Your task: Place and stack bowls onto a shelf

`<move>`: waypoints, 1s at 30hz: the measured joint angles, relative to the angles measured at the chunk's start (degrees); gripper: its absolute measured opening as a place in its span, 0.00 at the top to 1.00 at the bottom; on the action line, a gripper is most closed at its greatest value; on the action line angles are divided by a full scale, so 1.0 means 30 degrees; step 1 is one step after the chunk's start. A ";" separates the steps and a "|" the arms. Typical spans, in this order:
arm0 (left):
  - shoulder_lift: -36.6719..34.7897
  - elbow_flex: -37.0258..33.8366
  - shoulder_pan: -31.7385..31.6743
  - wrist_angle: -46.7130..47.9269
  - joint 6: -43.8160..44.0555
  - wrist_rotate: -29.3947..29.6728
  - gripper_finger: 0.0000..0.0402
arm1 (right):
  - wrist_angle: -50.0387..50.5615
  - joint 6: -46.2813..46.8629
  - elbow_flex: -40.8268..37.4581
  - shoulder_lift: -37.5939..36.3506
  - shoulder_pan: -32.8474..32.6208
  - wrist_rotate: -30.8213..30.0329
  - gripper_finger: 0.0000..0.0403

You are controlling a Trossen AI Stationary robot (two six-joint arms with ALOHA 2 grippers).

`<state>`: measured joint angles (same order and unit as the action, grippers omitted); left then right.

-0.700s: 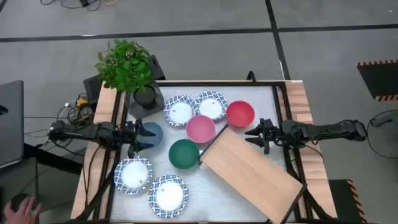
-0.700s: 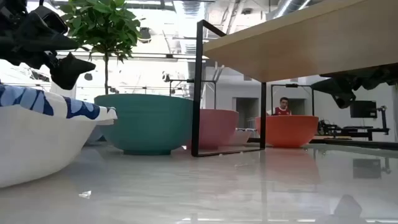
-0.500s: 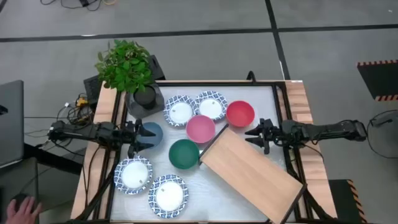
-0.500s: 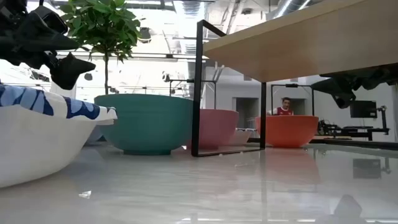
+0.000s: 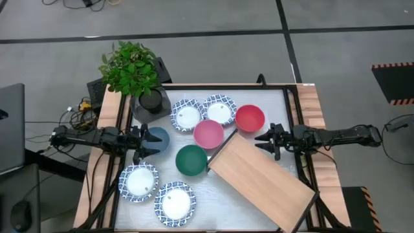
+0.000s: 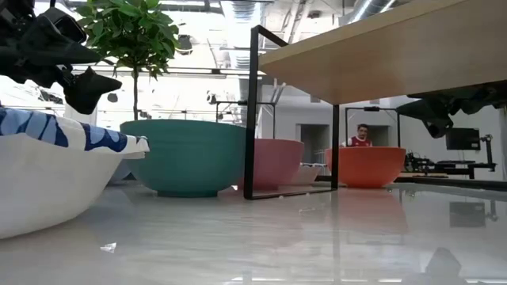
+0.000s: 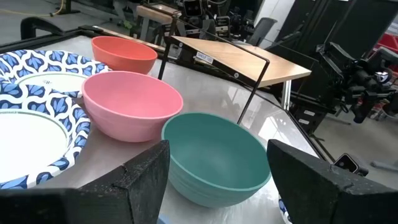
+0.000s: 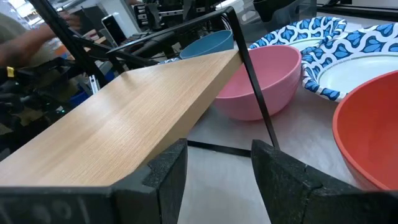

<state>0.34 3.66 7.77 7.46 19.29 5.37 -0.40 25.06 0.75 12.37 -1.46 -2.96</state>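
The light-wood shelf stands on thin dark legs on the table's right half, lying slantwise. On the table rest the red bowl, pink bowl, dark green bowl, slate blue bowl, and four white bowls with blue rims, two at the far side and two at the near left. My left gripper hovers open over the slate blue bowl. My right gripper is open, just right of the red bowl, near the shelf's far corner.
A potted plant in a dark pot stands at the table's far left corner. The table's wooden frame runs along both sides. In the low view a person shows in the room behind. Bare tabletop lies between the near bowls and the shelf.
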 joint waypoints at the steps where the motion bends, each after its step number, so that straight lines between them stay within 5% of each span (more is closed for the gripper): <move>1: 0.0000 0.0001 0.0001 0.0003 0.0000 0.0007 0.37 | -0.0002 0.0000 -0.0002 -0.0001 -0.0005 0.0000 0.49; 30: 0.0000 0.0000 0.0006 -0.0090 0.0408 0.0007 0.37 | 0.0000 0.0000 0.0000 -0.0005 0.0002 0.0000 0.49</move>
<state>0.34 3.66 7.79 7.19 20.51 5.39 -0.40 25.06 0.75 12.36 -1.46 -2.96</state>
